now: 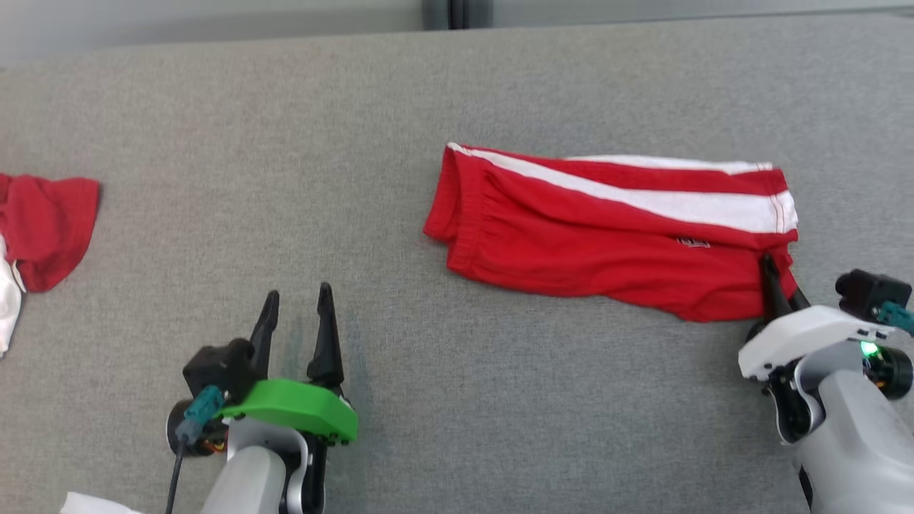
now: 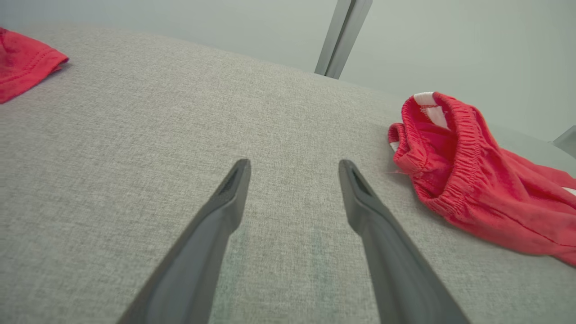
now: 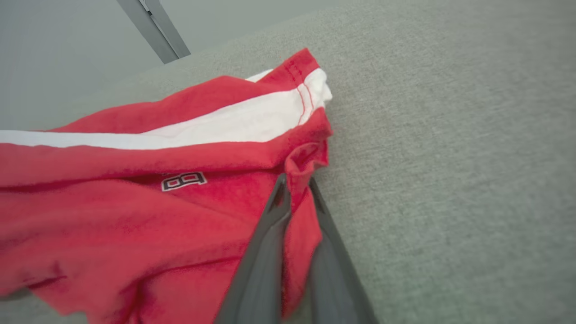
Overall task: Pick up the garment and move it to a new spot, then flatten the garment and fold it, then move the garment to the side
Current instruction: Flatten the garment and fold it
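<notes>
The red shorts (image 1: 593, 243) lie on the grey fabric-covered table (image 1: 214, 143), a little to the right of the middle in the head view. They stretch sideways. The elastic waistband (image 1: 464, 207) is at the end toward the robot's left, and the leg hems are at the end toward its right. A broad white stripe (image 1: 678, 203) runs along the length of the shorts, and a small logo (image 1: 692, 243) sits on the red cloth below it.

The right gripper (image 1: 772, 275) is at the near right corner of the shorts, at the hem end. In the right wrist view its two dark fingers are pressed together on a fold of the red cloth (image 3: 112, 225), so the right gripper (image 3: 297, 182) is clamped on the shorts. The cloth rises in a small ridge just above the fingertips. The logo (image 3: 183, 180) is to the left of the fingers in that view, and the white stripe (image 3: 225, 126) lies further up.

The left gripper (image 1: 298, 291) is over bare table at the lower left of the head view, well apart from the shorts. Its fingers stand wide apart and nothing is between them. In the left wrist view the left gripper (image 2: 294, 164) points over the grey surface, and the waistband end of the shorts (image 2: 472, 189) lies to the right of it, not touching.

Another red and white cloth (image 1: 43, 228) lies at the far left edge of the table, far from both grippers.
</notes>
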Motion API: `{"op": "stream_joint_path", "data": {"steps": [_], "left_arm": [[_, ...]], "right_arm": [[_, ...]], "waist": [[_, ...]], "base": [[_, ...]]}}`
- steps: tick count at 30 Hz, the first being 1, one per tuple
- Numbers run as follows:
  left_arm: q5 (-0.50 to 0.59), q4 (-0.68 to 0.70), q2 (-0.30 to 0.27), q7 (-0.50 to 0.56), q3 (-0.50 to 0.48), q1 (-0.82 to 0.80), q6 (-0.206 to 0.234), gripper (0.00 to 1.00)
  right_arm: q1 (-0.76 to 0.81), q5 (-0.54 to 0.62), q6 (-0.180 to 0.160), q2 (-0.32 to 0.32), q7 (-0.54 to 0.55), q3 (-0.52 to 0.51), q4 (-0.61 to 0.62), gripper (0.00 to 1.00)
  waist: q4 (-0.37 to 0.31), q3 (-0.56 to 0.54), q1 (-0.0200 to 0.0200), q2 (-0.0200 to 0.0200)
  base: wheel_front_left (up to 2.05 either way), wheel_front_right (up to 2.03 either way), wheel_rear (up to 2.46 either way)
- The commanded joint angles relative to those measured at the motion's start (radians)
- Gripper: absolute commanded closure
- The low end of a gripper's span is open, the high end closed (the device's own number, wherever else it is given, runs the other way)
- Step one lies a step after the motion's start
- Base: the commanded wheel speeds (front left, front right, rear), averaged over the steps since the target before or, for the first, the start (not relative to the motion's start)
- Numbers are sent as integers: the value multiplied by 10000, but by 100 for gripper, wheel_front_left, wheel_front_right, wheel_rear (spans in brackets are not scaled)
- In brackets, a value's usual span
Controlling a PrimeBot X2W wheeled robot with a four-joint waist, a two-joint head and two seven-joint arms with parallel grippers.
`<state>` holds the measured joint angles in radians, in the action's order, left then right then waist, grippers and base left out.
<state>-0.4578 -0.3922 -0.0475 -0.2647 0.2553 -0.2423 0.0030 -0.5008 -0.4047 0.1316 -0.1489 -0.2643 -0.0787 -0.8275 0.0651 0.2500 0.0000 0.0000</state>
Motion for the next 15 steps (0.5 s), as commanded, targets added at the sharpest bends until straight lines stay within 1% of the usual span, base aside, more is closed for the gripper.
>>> {"op": "stream_joint_path", "data": {"steps": [1, 5, 8, 11, 15], "left_arm": [[6, 59, -61, 7, -11, 269, -5, 0], [-83, 149, -59, 7, 115, 546, 34, 0], [-123, 167, -61, 7, 247, 624, 26, 0], [-175, 182, -61, 7, 382, 624, 72, 0], [-245, 188, -59, 7, 510, 655, 94, 0]], "right_arm": [[273, -1, -18, -57, 1, -108, 143, 100], [495, 190, -17, -43, 1, -314, 632, 100], [297, 357, -17, 101, 1, -114, 1198, 100], [-71, 375, -17, 328, 1, 427, 1859, 100], [-542, 194, -17, 666, 1, 1673, 2374, 100]], "waist": [[-267, -584, 0, 0], [-173, -723, 0, 0], [-15, -756, 0, 0], [237, -764, 0, 0], [664, -786, 0, 0]], "base": [[0, 0, 0], [0, 0, 0], [0, 0, 0], [0, 0, 0], [0, 0, 0]]}}
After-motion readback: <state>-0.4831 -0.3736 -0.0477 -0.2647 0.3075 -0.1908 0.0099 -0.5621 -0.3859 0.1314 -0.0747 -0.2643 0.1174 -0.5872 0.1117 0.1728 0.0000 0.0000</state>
